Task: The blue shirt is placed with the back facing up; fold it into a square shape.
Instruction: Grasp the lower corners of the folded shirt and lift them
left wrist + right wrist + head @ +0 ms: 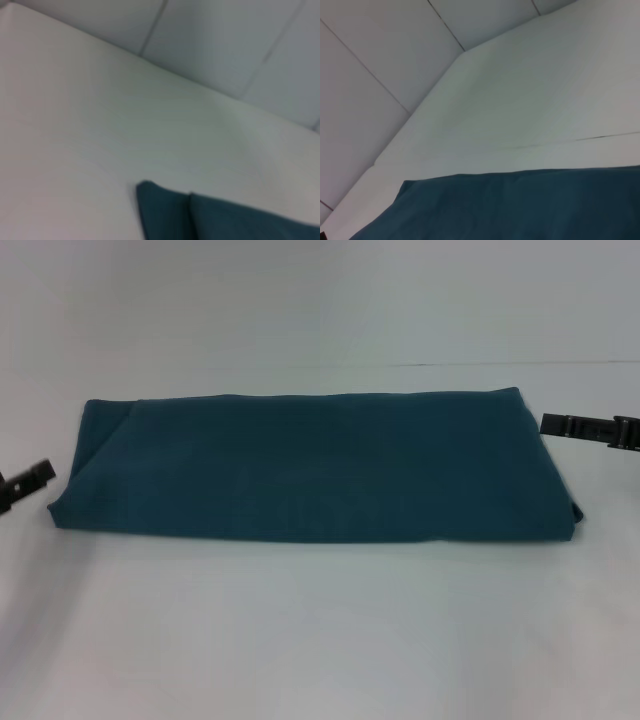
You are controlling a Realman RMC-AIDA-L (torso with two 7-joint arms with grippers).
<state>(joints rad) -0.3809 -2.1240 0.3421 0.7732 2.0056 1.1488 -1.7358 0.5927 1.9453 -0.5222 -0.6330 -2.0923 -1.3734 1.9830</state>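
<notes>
Teal cotton lies as a wide band on my white table (320, 640), both arms drawn off its ends.

Head view: blue shirt (315, 465) centred, left gripper (25, 483) and right gripper (590, 428) just beside it, finger state unreadable. Wrist views: shirt corners only. I should pinch both layers squarely, folding end over end.

i count one dark teal-blue folded cotton shirt (315, 465), one white table (320, 630), and my two black grippers: left (25, 483), right (590, 428).

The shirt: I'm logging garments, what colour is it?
The blue shirt is plain dark teal-blue, best seen in the head view.
</notes>
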